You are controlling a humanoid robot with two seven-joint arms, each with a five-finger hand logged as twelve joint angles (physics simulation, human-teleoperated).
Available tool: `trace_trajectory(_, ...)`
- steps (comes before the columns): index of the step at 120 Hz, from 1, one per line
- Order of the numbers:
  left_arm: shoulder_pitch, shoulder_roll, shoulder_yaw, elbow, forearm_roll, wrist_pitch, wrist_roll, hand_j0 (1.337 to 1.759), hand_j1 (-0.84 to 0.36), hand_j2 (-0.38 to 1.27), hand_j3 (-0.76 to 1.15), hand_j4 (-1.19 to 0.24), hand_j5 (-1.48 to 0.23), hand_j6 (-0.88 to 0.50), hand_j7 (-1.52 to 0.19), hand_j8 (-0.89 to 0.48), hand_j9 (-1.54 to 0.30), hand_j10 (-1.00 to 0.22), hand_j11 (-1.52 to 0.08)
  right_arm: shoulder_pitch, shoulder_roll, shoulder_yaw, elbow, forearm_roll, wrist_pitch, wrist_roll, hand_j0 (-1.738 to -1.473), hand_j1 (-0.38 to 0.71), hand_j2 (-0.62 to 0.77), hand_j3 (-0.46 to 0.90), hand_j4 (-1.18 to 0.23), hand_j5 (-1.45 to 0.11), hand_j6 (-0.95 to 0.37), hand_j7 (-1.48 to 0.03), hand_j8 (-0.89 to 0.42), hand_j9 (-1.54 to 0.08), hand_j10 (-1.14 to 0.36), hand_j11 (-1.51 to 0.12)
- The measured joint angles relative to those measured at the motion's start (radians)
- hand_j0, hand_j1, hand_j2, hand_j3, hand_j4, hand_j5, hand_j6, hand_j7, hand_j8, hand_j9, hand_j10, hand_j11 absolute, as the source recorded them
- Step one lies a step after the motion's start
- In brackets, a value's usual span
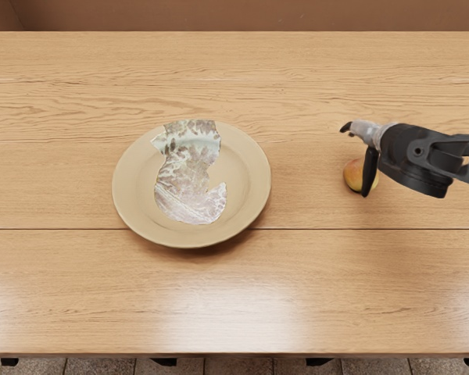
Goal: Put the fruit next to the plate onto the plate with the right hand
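Wood-grain worktop [297, 297], seen from above at a slant. Left of centre lies a round tan plate [127, 187] whose face carries an irregular mottled grey-white patch [189, 176]. Well to its right, clear of the rim, a small yellow-orange fruit [352, 176] rests on the worktop. The dark grey right arm [438, 160] enters from the right edge. Its right hand [367, 148] sits directly at the fruit, with a dark part of it crossing and hiding the fruit's right side. The hand is not clasping the fruit but merely beside it. A board seam [359, 229] runs across the worktop below the fruit.
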Motion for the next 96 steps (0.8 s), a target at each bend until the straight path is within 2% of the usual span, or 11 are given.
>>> trace_trajectory(17, 0.000, 0.000, 0.000, 0.000, 0.000, 0.000, 0.000, 1.658, 0.35, 0.00, 0.00, 0.00, 0.00, 0.00, 0.00, 0.00, 0.00, 0.00, 0.00, -0.012, 0.000, -0.004, 0.038, -0.004, -0.038, 0.000, -1.658, -0.14, -0.03, 0.00, -0.18, -0.23, -0.18, -0.22, -0.18, -0.22, -0.18, -0.22)
trace_trajectory(48, 0.000, 0.000, 0.000, 0.000, 0.000, 0.000, 0.000, 1.658, 0.35, 0.00, 0.00, 0.00, 0.00, 0.00, 0.00, 0.00, 0.00, 0.00, 0.00, -0.008, -0.062, -0.020, 0.166, -0.006, -0.088, 0.000, -1.658, -0.10, -0.04, 0.00, -0.21, -0.27, -0.21, -0.27, -0.21, -0.27, -0.21, -0.27)
trace_trajectory(57, 0.000, 0.000, 0.000, 0.000, 0.000, 0.000, 0.000, 1.658, 0.35, 0.00, 0.00, 0.00, 0.00, 0.00, 0.00, 0.00, 0.00, 0.00, 0.00, -0.006, -0.070, -0.029, 0.177, -0.006, -0.091, 0.000, -1.658, -0.10, -0.04, 0.00, -0.22, -0.27, -0.22, -0.27, -0.22, -0.27, -0.17, -0.27)
trace_trajectory(96, 0.000, 0.000, 0.000, 0.000, 0.000, 0.000, 0.000, 1.658, 0.35, 0.00, 0.00, 0.00, 0.00, 0.00, 0.00, 0.00, 0.00, 0.00, 0.00, 0.007, -0.100, -0.054, 0.173, -0.006, -0.095, 0.000, -1.658, -0.09, -0.04, 0.00, -0.22, -0.28, -0.22, -0.28, -0.22, -0.28, -0.21, -0.28)
